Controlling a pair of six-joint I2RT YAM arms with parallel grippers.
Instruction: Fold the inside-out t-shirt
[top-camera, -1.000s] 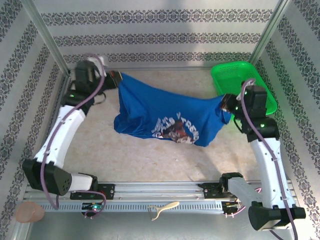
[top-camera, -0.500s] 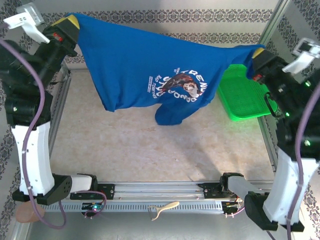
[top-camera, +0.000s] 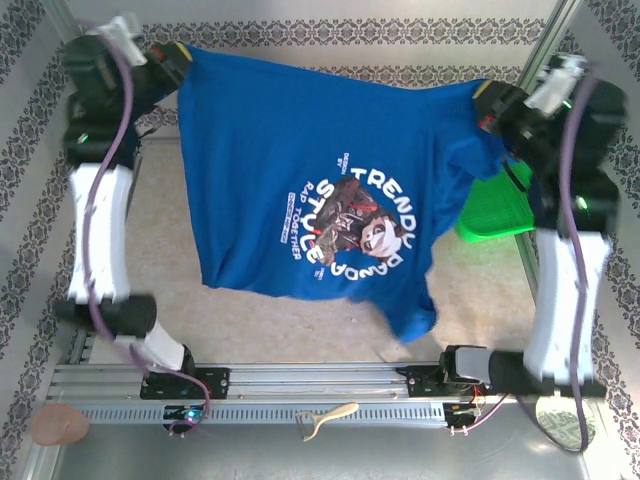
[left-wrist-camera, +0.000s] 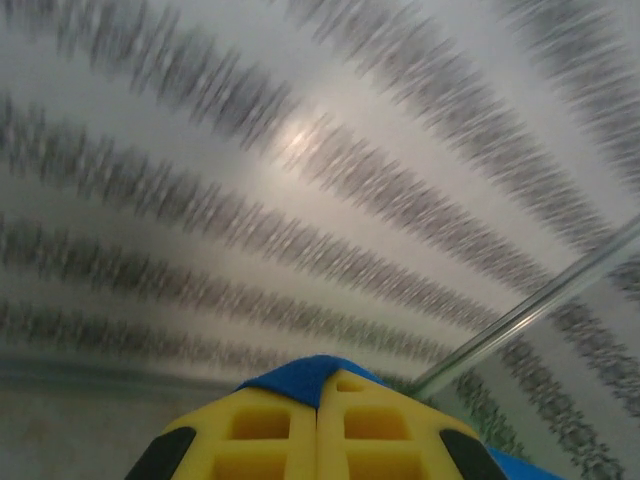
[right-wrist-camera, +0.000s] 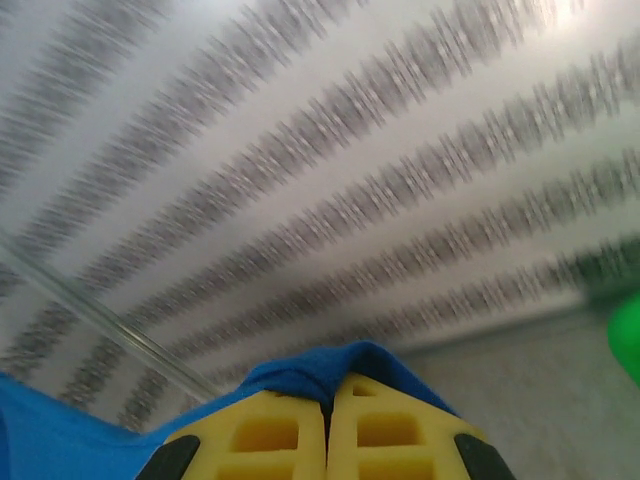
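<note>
The right hand (right-wrist-camera: 327, 388) has its yellow pads pressed together on a fold of the blue t-shirt (right-wrist-camera: 305, 366), which bunches over the tips and trails off to the hand's left. Behind the hand the striped wall (right-wrist-camera: 300, 150) is blurred. To its right a bit of green basket (right-wrist-camera: 628, 345) shows.

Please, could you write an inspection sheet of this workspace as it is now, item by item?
Surface: beige table top; the shirt hangs above it.
Job's things: t-shirt lifted and spread between both pincers, print facing the top camera, one lower corner drooping toward the near rail.
Clutter: green basket at right, partly behind the shirt; pale hook-shaped piece and brown round thing on the near ledge.
Grippers: left pincer shut on the t-shirt; right pincer shut on the t-shirt.
Cables: purple cables run along each arm.
Surroundings: patterned walls, metal frame posts.
</note>
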